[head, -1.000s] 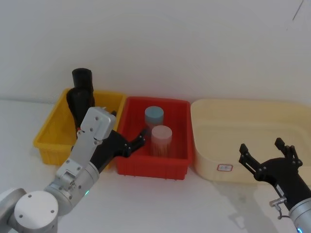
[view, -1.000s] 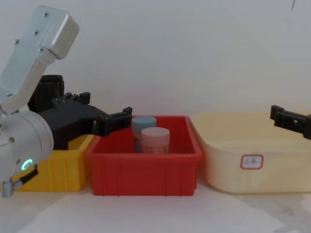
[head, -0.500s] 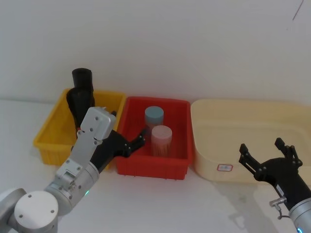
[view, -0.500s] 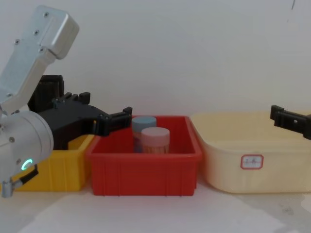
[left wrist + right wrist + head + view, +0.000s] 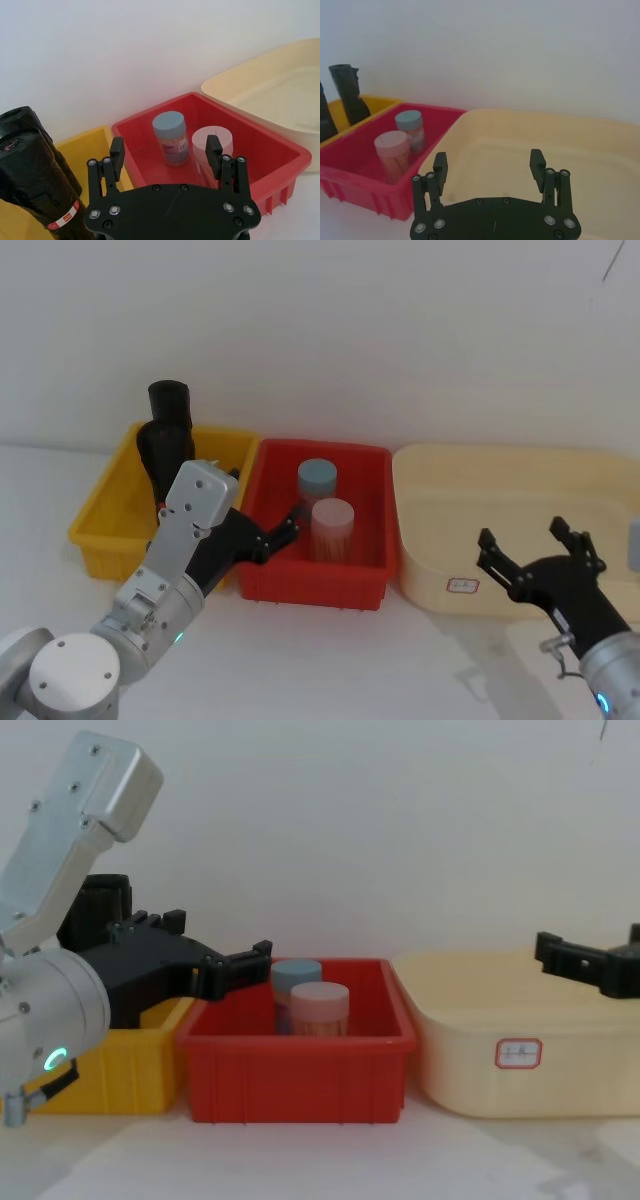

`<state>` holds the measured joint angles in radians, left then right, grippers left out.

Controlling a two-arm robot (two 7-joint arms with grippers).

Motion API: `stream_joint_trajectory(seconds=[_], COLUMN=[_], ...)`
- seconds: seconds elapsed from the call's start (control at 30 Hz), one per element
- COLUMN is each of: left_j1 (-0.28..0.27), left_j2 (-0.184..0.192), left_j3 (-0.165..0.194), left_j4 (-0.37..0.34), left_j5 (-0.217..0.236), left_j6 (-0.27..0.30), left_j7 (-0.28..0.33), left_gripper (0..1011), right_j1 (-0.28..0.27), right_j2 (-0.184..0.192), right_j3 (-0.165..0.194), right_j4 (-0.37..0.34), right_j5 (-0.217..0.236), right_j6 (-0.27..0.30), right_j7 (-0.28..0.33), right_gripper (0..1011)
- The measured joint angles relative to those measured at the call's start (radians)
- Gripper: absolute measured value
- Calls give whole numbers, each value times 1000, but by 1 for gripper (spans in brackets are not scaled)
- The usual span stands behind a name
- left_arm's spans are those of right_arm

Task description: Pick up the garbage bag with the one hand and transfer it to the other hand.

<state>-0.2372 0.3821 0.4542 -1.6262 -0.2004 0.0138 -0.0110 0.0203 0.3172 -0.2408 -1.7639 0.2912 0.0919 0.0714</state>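
White table [image 5: 350, 665] carries yellow bin [image 5: 97, 558], red bin [image 5: 310, 590] and cream tub [image 5: 430, 585], side by side.

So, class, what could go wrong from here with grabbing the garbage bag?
1. The open left gripper points at the jars in the red bin, not the garbage bag; it could knock them.
2. A second black roll beside it invites a wrong grab.
The right gripper hovers over the cream tub.

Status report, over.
Left gripper open at red bin's edge. Right gripper open over cream tub. Garbage bag untouched, standing in yellow bin. Second black roll beside it.
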Motion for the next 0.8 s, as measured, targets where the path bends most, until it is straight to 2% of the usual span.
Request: stream_joint_trajectory(seconds=[0.27,0.47,0.5,0.63,0.67,0.8], left_j1=[0,0,0,0,0,0], left_j2=[0,0,0,0,0,0], left_j3=[0,0,0,0,0,0], left_j4=[0,0,0,0,0,0], left_j5=[0,0,0,0,0,0], left_j6=[0,0,0,0,0,0], left_j7=[0,0,0,0,0,0], left_gripper=[1000,1000,1000,1000,1000,1000], right_j1=[90,187,218,279,309,380], right_j2=[-13,-14,-13,-12,-13,-18], right_j3=[-21,-46,-56,-76,-84,-110], right_j4=[-2,7,17,43,58,105], right_j5=[23,42,45,52,56,63], right_j6=[126,240,263,313,333,374], right_j7=[33,82,96,129,145,184], right_gripper=[1004,1004,1004,1004,1004,1004])
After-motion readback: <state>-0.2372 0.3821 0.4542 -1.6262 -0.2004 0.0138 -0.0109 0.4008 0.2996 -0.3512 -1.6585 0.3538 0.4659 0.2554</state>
